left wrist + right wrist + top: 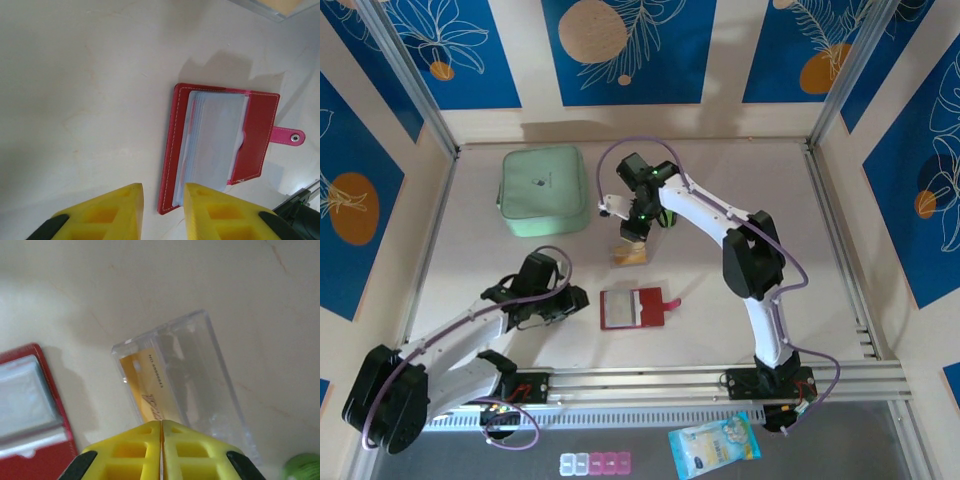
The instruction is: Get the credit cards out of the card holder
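Hovering at the bottom edge of the left wrist view, your left gripper (162, 192) shows its yellow fingers a narrow gap apart, and I see nothing clamped between them. Just beyond the tips, right of centre in that view, lies the red leather-look card holder (260, 135), open flat on the pale table (820, 260). Its greyish sleeves face up and its snap tab points to the right edge. Whether a card sits in those sleeves, I can't tell.

Further up, in the right wrist view, your right gripper (161, 427) has its fingers pressed tight together at the bottom centre. They're shut above the thin orange-tan credit card (140, 385), which lies in a clear plastic box on the table. In the overhead view the card lies in its box below the gripper, just above the holder and apart from it. At upper left the mint-green zip case (545, 190) sits well out of the action.

My read is that one card is out and already in the clear box. Next you'll want to leave it there and bring the right gripper back to the holder. Then check the sleeves, with the left gripper steadying the cover.
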Tool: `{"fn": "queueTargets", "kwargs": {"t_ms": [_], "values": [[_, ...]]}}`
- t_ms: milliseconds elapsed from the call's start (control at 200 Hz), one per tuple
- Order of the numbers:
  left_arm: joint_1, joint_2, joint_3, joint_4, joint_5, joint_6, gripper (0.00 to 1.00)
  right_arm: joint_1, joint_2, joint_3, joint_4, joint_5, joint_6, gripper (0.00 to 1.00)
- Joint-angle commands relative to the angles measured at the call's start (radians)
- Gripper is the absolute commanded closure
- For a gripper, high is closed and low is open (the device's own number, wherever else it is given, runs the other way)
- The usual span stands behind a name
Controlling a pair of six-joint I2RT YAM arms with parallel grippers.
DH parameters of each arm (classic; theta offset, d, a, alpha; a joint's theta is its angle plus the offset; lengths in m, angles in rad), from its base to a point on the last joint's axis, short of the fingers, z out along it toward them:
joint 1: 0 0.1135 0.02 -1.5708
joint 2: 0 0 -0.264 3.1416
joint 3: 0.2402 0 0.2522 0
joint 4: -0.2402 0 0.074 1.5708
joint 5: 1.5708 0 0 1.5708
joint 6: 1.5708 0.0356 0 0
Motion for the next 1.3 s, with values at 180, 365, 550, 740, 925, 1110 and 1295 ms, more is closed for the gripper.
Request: {"fn": "queueTargets", "kwargs": {"t_ms": [180, 365, 550, 740, 925, 1110, 1295], "values": [[-0.059, 0.098, 0.020, 0.144, 0.033, -0.045, 0.78, 0.057, -0.257, -0.330, 0.259, -0.151, 0.625, 0.88], [-0.094, 0.154, 0.033, 0.164, 0.017, -0.051, 0.83, 0.097, -0.387, -0.534, 0.415, -0.152, 0.892, 0.90], [-0.124, 0.182, 0.034, 0.190, 0.016, -0.062, 0.90, 0.135, -0.446, -0.655, 0.506, -0.138, 1.084, 0.89], [-0.144, 0.220, 0.040, 0.200, 0.020, -0.059, 0.94, 0.158, -0.456, -0.708, 0.487, -0.134, 1.200, 0.91], [-0.147, 0.241, 0.046, 0.184, 0.005, -0.044, 0.96, 0.167, -0.458, -0.795, 0.562, -0.171, 1.271, 0.80], [-0.150, 0.270, 0.045, 0.194, 0.011, -0.038, 0.97, 0.172, -0.459, -0.858, 0.643, -0.202, 1.335, 0.69], [-0.148, 0.283, 0.044, 0.188, 0.010, -0.032, 0.96, 0.173, -0.439, -0.867, 0.660, -0.215, 1.356, 0.65]]}}
